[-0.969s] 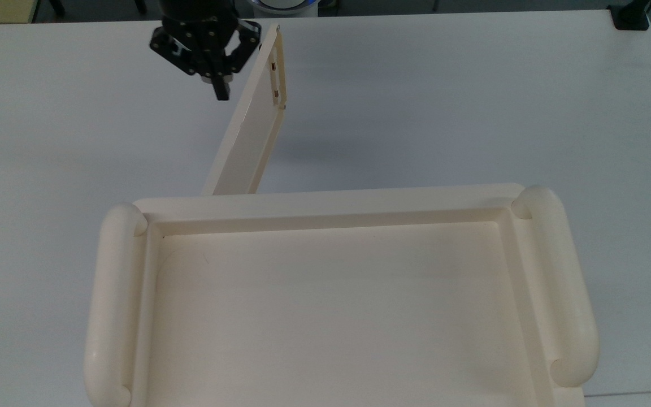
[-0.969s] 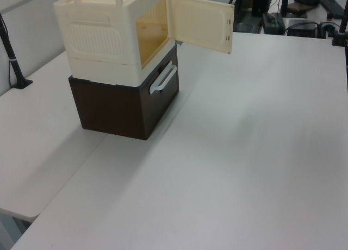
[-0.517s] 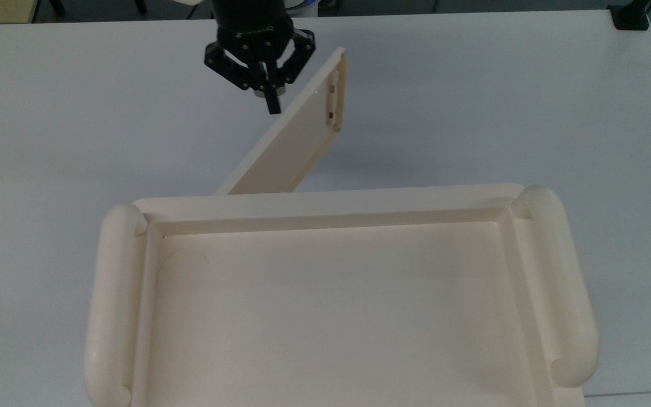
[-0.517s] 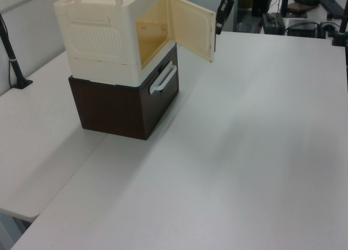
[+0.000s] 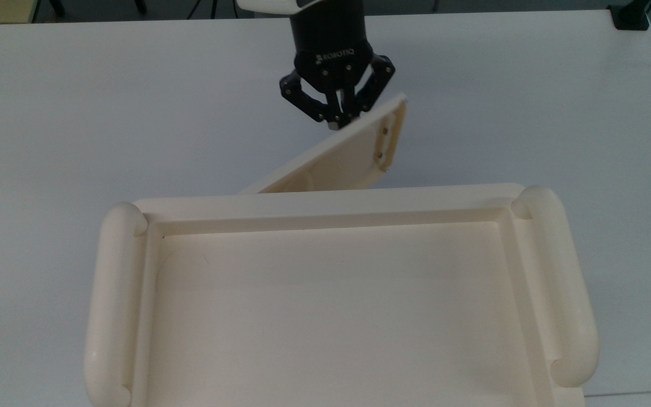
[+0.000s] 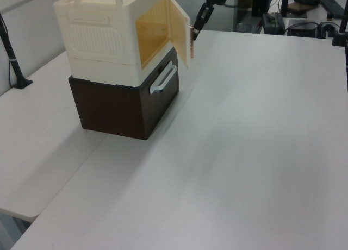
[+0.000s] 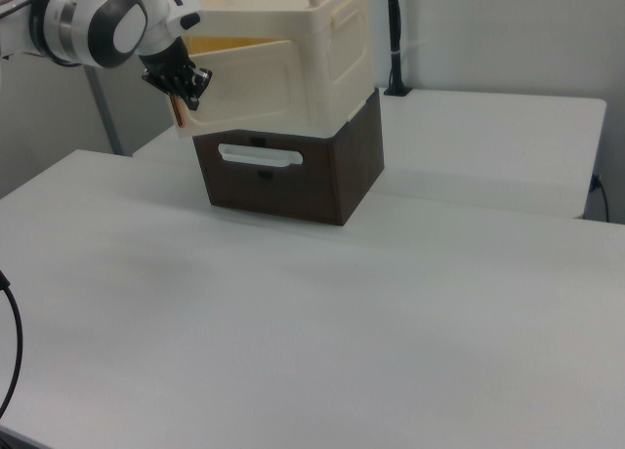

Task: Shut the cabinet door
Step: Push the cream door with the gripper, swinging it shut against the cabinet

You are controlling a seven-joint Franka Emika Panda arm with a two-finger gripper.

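Note:
The cabinet door (image 5: 334, 161) is a thin cream panel hinged on the cream cabinet (image 6: 103, 32) and stands partly open, at a shallow angle to the cabinet front. Its slim bar handle (image 5: 391, 137) with coppery fasteners sits at the free edge. My black gripper (image 5: 337, 122) is shut with nothing held, and its tip rests against the door's outer face near the free edge. In the left view the gripper (image 6: 198, 23) is just beyond the door's free edge (image 6: 190, 41). In the right view the gripper (image 7: 186, 86) is at the door (image 7: 249, 88).
The cabinet's tray-like top (image 5: 325, 203) has two thick rounded rails (image 5: 111, 305). The cabinet stands on a dark brown box (image 6: 119, 103) with a white handle (image 6: 163, 79). White table (image 6: 244, 152) stretches wide around it. A black post (image 6: 13, 60) stands at the left view's left.
My gripper has moved to the top view's right and nearer the cabinet. The door has swung with it from wide open to a shallow angle.

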